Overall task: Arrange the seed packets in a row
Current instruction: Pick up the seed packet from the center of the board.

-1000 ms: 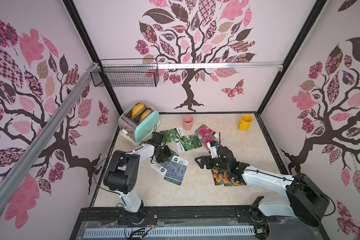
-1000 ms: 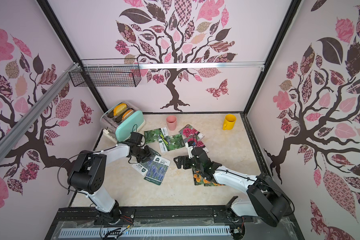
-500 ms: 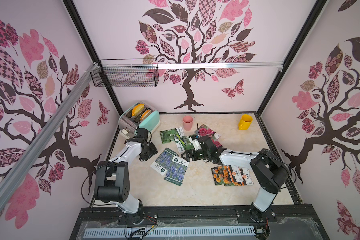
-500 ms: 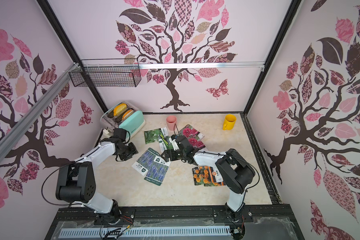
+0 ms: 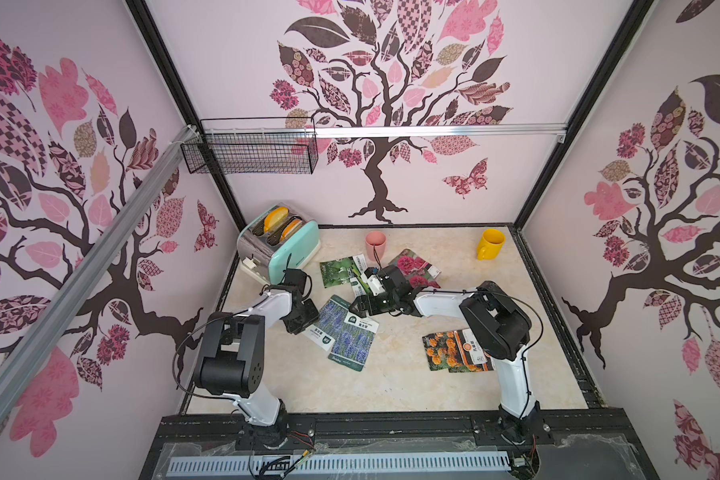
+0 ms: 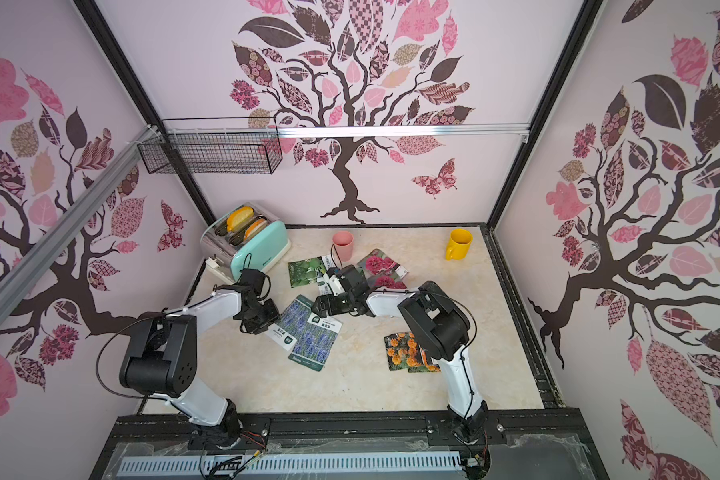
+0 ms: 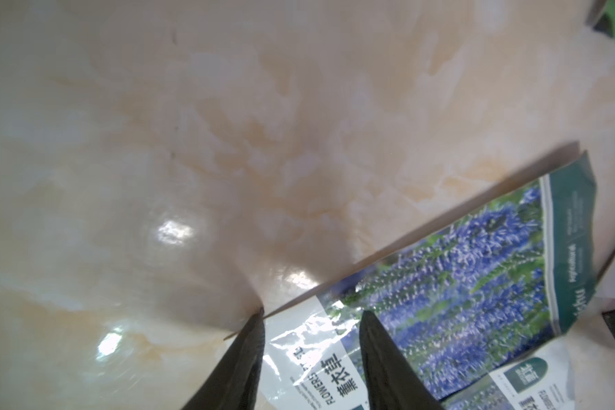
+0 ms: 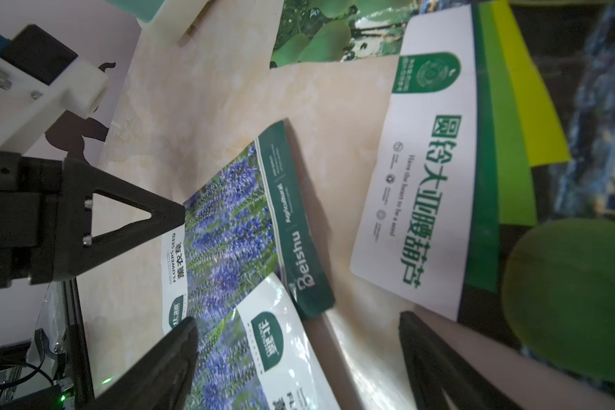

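Glossy plastic packets, polished marble-look table

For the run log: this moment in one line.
left gripper: open, tips at glossy purple lavender seed packet corner | right gripper: open, empty, beside it | row: not formed

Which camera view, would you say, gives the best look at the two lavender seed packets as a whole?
The top views: both lavender packets lie overlapping and almost wholly visible, the left gripper at one corner. The right wrist view shows them closer but cropped; the left wrist view shows mainly one, cut off by the frame.
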You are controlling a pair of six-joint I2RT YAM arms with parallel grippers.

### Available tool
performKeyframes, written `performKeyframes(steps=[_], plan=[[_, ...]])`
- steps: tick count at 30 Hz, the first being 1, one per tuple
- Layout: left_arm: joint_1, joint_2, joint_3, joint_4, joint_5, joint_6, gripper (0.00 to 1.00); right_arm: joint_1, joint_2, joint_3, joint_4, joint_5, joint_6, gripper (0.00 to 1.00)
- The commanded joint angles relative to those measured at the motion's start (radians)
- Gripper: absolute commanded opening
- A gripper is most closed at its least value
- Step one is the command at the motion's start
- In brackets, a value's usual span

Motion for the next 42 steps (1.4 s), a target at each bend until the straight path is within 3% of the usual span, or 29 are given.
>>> performKeyframes(steps=[1,6,10,15,17,19,20,26,29,36,42], plan=[[-0.024,0.065,-0.044,0.062,0.009,-0.030,0.46,0.023,0.054,0.043,-0.066,-0.024,-0.019,0.88],[-0.056,0.109,-0.049,0.103,0.023,-0.049,0.45,0.042,0.116,0.078,-0.077,-0.035,-0.020,0.80],[-0.066,0.144,-0.052,0.140,0.040,-0.061,0.45,0.044,0.142,0.080,-0.061,-0.062,-0.012,0.65],[-0.069,0.160,-0.041,0.153,0.049,-0.066,0.44,0.042,0.118,0.036,-0.015,-0.040,-0.012,0.34],[-0.069,0.136,-0.021,0.137,0.045,-0.068,0.44,0.038,0.096,0.020,0.004,-0.029,-0.011,0.22],[-0.070,0.102,0.015,0.106,0.045,-0.072,0.44,0.025,0.070,0.010,0.023,-0.025,0.002,0.03],[-0.069,0.078,0.041,0.086,0.043,-0.073,0.44,0.016,0.054,0.006,0.034,-0.029,0.007,0.00],[-0.050,-0.072,0.223,-0.047,0.047,-0.065,0.47,-0.073,-0.105,-0.047,0.121,0.001,0.034,0.00],[-0.048,-0.148,0.250,-0.049,0.077,-0.094,0.48,-0.110,-0.187,-0.063,0.135,0.024,0.054,0.00],[-0.099,-0.344,0.046,0.241,0.199,-0.337,0.49,-0.148,-0.438,-0.313,0.380,0.137,0.342,0.00],[-0.222,-0.441,-0.092,0.508,0.183,-0.584,0.50,-0.148,-0.604,-0.455,0.507,0.254,0.550,0.00]])
